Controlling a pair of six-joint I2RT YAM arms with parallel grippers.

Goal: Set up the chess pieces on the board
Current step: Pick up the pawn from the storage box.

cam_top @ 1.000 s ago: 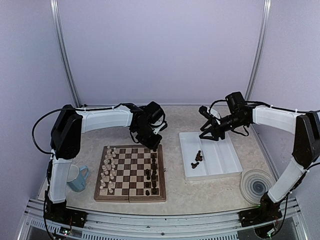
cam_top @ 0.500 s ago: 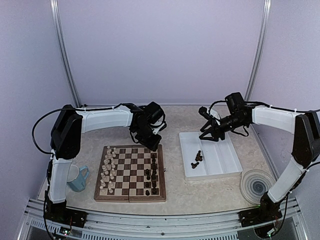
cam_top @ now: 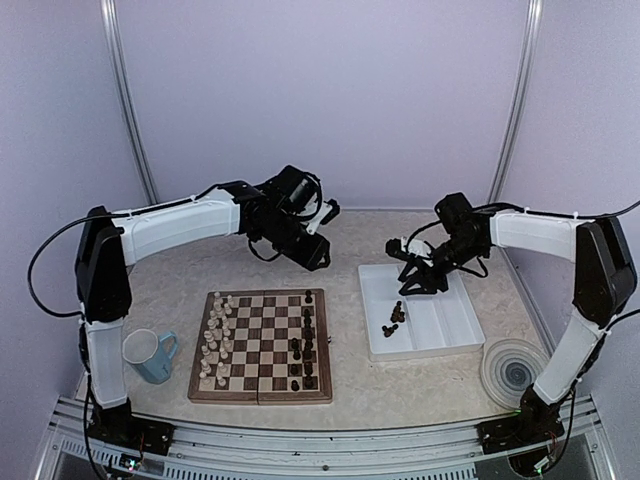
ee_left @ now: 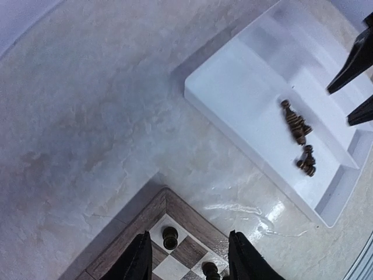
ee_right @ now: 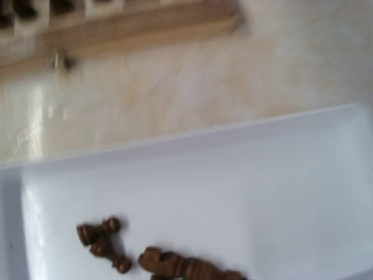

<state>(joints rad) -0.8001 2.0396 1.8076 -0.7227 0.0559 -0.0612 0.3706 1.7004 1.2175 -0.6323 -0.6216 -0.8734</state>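
Observation:
The board (cam_top: 262,395) lies at the front left, cream pieces along its left side and dark chess pieces (cam_top: 302,350) along its right. One dark piece (ee_left: 169,237) stands on the board's far right corner square, directly below my left gripper (ee_left: 189,263). That gripper (cam_top: 319,257) hangs open and empty above the corner. More dark pieces (cam_top: 395,318) lie loose in the white tray (cam_top: 445,325). My right gripper (cam_top: 409,277) hovers over them with its fingers (ee_left: 351,64) apart and nothing between them. The blurred right wrist view shows the loose pieces (ee_right: 186,268) but not its own fingers.
A light blue mug (cam_top: 148,355) stands left of the board. A round ridged disc (cam_top: 512,368) lies to the right of the tray, near the front. Bare marbled tabletop (ee_left: 105,116) stretches behind the board, and there is a strip of it between board and tray.
My left gripper opened, let go of a dark piece on the far right corner square, and rose back from the board. My right gripper moved down over the tray, its jaws narrowing.

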